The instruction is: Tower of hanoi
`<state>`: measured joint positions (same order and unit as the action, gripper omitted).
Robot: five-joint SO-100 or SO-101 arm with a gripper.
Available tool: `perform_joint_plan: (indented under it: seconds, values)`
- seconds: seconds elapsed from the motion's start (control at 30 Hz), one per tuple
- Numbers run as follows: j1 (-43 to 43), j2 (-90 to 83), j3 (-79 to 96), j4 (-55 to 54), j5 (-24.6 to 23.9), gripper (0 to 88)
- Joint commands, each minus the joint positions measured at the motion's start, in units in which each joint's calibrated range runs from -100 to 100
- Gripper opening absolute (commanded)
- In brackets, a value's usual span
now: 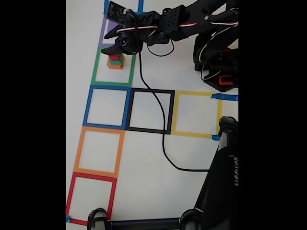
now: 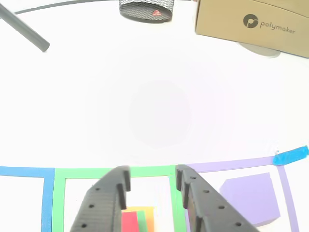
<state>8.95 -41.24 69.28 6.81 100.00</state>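
A stack of three cubes (image 1: 114, 61) stands inside the green tape square (image 1: 98, 76): orange at the bottom, green in the middle, red on top. In the other view the red cube (image 2: 128, 222), green cube (image 2: 141, 217) and orange cube (image 2: 149, 218) show low between the two fingers. My gripper (image 1: 110, 42) (image 2: 152, 175) hovers open just over the stack, touching nothing. The purple cube (image 2: 251, 198) sits alone in the purple tape square (image 2: 227, 165), right of the gripper in the other view. The arm hides it in the fixed view.
Blue (image 1: 88, 106), black (image 1: 170, 112), yellow (image 1: 196, 94), orange (image 1: 76, 153) and red (image 1: 71, 196) tape squares mark the white table. A black cable (image 1: 163, 143) crosses it. A black stand (image 1: 223, 182) fills the lower right. A cardboard box (image 2: 253, 21) stands at the far edge.
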Motion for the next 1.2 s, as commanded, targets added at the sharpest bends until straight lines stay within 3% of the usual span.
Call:
perform_joint_plan:
  seconds: [0.0,0.17,0.37,0.5,0.67,0.9,1.17]
  values:
    - [3.7,-7.81,-17.19,28.25,0.0,1.1]
    - [9.55,-8.7,-36.1,52.05,0.0,1.1]
    - [20.19,-7.57,-55.19,72.05,0.0,1.1]
    - [25.75,-5.95,-67.91,82.99,0.0,1.1]
    - [30.36,-6.2,-73.37,89.06,0.0,1.1]
    - [35.06,-8.86,-60.73,81.93,0.0,13.5]
    - [41.38,-12.74,-27.19,47.2,0.0,28.8]
